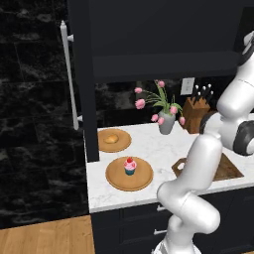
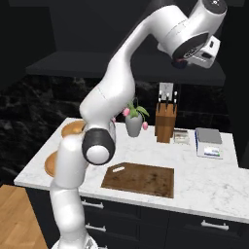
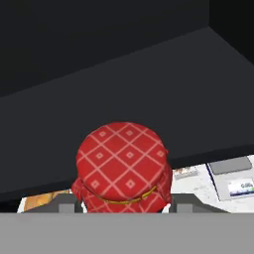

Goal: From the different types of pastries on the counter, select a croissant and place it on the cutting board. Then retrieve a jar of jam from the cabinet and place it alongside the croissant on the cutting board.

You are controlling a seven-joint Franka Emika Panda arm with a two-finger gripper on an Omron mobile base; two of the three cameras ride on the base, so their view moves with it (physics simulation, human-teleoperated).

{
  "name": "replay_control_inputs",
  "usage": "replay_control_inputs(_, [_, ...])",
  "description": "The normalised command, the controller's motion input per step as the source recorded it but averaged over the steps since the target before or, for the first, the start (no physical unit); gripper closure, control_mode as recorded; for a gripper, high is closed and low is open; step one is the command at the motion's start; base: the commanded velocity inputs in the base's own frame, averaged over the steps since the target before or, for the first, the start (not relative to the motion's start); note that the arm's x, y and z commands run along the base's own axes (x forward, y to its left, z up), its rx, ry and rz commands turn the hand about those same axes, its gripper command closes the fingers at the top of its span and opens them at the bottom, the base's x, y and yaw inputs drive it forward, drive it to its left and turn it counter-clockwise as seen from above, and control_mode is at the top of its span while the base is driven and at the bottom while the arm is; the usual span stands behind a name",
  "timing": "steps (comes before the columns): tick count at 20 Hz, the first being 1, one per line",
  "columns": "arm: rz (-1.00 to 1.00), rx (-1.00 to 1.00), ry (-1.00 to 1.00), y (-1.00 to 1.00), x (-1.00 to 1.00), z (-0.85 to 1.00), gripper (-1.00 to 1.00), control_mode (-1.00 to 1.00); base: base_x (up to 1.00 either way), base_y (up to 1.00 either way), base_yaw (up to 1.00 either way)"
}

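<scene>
Up at the cabinet (image 3: 124,64) shelf, the gripper (image 3: 121,207) is clamped on the jar of jam (image 3: 123,167)

- The arm (image 2: 104,102) is made of glossy white, rounded tube-like sections that swell at each bend.
- Dark grey rings sit at the joints; one at the elbow (image 2: 98,147) frames a round white cap.
- Near the wrist (image 2: 192,44), a white housing carries a dark band, with a small reddish spot at about 7 o'clock of it.
- The hand (image 3: 122,207) ends in two small dark grey, blocky fingertips (image 3: 64,206).
</scene>
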Motion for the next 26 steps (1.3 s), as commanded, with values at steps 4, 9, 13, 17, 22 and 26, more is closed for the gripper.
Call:
replay_control_inputs(4, [-0.01, -0.24, -0.34, 1.00, -1.00, -1.00, 1.00, -1.00, 0.00, 0.00, 0.00])
replay_control_inputs(9, [0.00, -0.30, -0.38, 1.00, -1.00, -0.90, 1.00, -1.00, 0.00, 0.00, 0.00])
replay_control_inputs(13, [0.00, -0.07, -0.10, 0.51, -0.29, -0.10, 1.00, -1.00, 0.00, 0.00, 0.00])
replay_control_inputs(17, [-0.01, -0.20, -0.21, 0.87, -0.91, -0.24, 1.00, -1.00, 0.00, 0.00, 0.00])
replay_control_inputs(22, [0.00, -0.40, -0.29, 1.00, -1.00, -0.65, 1.00, -1.00, 0.00, 0.00, 0.00])
replay_control_inputs(26, [-0.01, -0.48, -0.29, 1.00, -1.00, -0.82, 1.00, -1.00, 0.00, 0.00, 0.00])
